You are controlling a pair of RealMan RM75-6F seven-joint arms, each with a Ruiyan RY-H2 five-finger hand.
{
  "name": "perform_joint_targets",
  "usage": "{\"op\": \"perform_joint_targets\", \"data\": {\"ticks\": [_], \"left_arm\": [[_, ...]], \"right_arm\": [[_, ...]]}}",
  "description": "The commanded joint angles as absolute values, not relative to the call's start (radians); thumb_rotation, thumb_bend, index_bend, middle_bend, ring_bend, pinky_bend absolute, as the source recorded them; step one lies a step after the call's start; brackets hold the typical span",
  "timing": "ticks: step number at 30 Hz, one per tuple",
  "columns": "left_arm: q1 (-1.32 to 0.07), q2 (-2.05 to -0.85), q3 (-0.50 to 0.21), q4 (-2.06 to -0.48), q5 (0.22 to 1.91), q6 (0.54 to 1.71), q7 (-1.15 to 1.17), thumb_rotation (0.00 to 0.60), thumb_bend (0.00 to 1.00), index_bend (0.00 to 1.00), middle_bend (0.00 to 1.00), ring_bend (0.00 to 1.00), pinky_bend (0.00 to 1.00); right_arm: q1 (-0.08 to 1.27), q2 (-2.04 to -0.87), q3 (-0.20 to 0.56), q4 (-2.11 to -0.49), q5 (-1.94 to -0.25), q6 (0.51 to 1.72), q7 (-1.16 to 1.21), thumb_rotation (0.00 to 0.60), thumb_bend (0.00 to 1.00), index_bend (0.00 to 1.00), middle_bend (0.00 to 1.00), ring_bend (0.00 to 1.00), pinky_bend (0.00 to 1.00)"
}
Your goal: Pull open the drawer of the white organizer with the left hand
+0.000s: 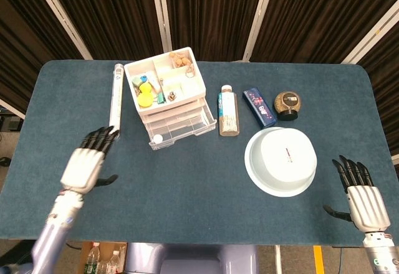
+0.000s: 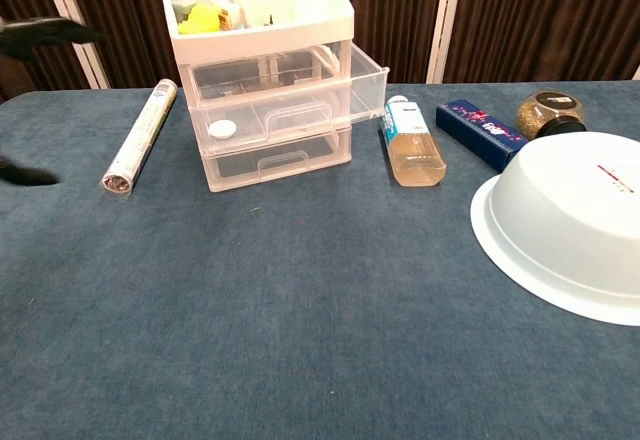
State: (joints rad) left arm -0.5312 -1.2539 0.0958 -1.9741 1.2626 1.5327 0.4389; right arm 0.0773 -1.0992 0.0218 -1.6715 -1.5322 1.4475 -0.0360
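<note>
Since the middle drawer (image 2: pixel 290 110) of the white organizer (image 1: pixel 167 93) — at 11 o'clock on the surface (image 1: pixel 199 180) — juts out, the pull looks done | left robot hand (image 1: pixel 86 162) released, fingers spread, at 8 o'clock | right robot hand (image 1: pixel 360 196) empty, spread | next: judge whether further travel needs regrasping.

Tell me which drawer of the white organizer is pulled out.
The middle drawer of the white organizer is pulled out: its clear front juts past the top drawer and bottom drawer, which sit further in. A small white cap lies inside it.
</note>
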Motion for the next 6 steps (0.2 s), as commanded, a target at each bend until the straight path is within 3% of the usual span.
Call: {"op": "perform_joint_targets", "data": {"ticks": [1,6], "left_arm": [[-0.405,-1.178,0.193,-1.884,1.382,1.636,0.330,0.600,0.06,0.02,0.00,0.00,0.08],[-0.306,-1.146,0.235,-1.784,1.453,1.702,0.225,0.600,0.06,0.02,0.00,0.00,0.05]], "right_arm": [[0.075,-1.101,0.024,-1.672,-1.530,1.452,-0.041,0.600,0.11,0.00,0.00,0.00,0.00],[0.071,-1.109,0.029,-1.673,-1.519,1.459,-0.058,0.600,0.11,0.00,0.00,0.00,0.00]]}}
